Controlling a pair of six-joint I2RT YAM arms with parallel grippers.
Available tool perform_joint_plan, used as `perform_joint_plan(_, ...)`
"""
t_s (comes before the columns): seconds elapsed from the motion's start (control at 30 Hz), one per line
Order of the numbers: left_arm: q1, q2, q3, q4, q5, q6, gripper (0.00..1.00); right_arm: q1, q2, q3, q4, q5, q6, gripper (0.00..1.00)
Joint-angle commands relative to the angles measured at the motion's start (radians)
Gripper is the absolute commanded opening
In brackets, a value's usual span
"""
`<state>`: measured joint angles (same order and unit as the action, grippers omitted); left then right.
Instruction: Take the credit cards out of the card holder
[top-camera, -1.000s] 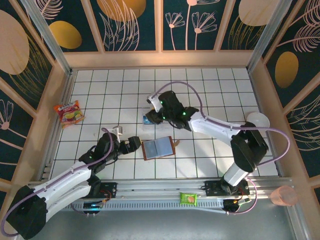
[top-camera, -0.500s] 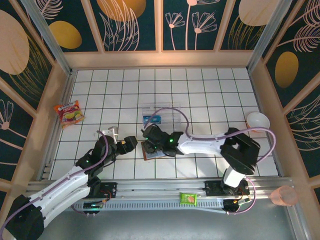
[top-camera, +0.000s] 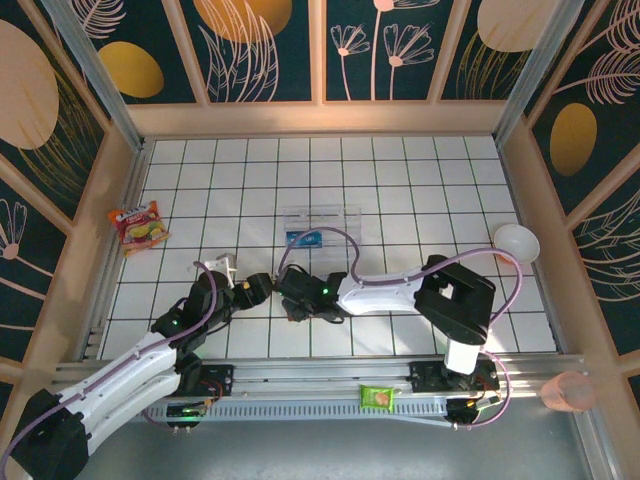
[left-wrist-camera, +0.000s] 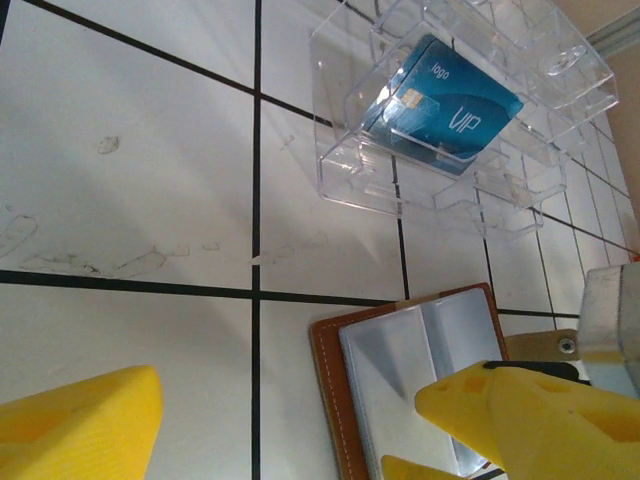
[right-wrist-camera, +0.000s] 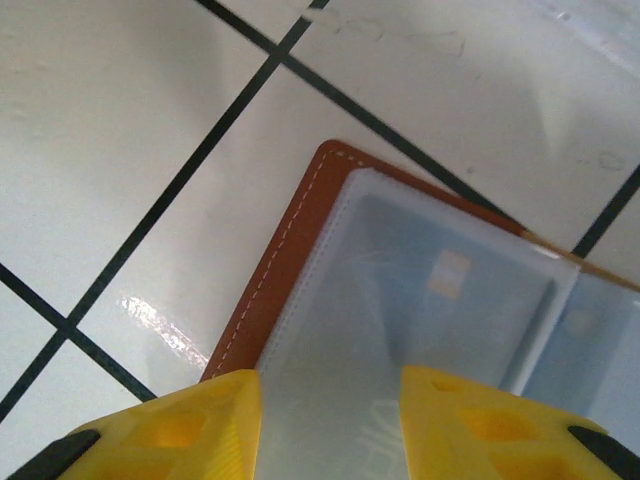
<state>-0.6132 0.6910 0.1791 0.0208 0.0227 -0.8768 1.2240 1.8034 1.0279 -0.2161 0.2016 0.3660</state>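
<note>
Holding one blue credit card (left-wrist-camera: 447, 106), clear box (left-wrist-camera: 345, 172) sits at centre of worktop (top-camera: 200, 180); right wrist shows second credit card (right-wrist-camera: 440, 300) sleeved in open card holder (right-wrist-camera: 285, 262); left pincer (left-wrist-camera: 290, 420) and right pincer (right-wrist-camera: 330, 420) both apart.

The table (top-camera: 400, 170) is white tile ruled with black grid lines. The wallet (right-wrist-camera: 285, 260) is brown leather with pale stitching and cloudy bluish-grey sleeves. In the clear box (left-wrist-camera: 345, 175), the card (left-wrist-camera: 450, 105) is blue with white lettering and a gold chip. The left pincer (left-wrist-camera: 288, 392) and right pincer (right-wrist-camera: 328, 385) have bright yellow fingers (right-wrist-camera: 170, 425). One packet (top-camera: 138, 225) is red and orange, and the green packet (top-camera: 378, 397) lies apart. The walls (top-camera: 290, 70) are dark teal with gold ovals and pale leaf outlines.
</note>
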Motion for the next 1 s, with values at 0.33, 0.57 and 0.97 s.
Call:
perform_joint_plan(0.33, 0.004, 0.088, 0.019, 0.04, 0.1, 0.064, 0.67, 0.012, 0.011, 0.014, -0.014, 0.016, 0.068, 0.06)
perform_joint_plan(0.57, 0.0, 0.206, 0.006, 0.17, 0.201, 0.047, 0.34, -0.031, -0.111, -0.087, 0.134, -0.07, 0.157, 0.0)
perform_joint_plan(0.97, -0.098, 0.461, 0.076, 0.313, 0.224, 0.054, 0.12, -0.071, -0.185, -0.153, 0.154, -0.099, 0.342, 0.0)
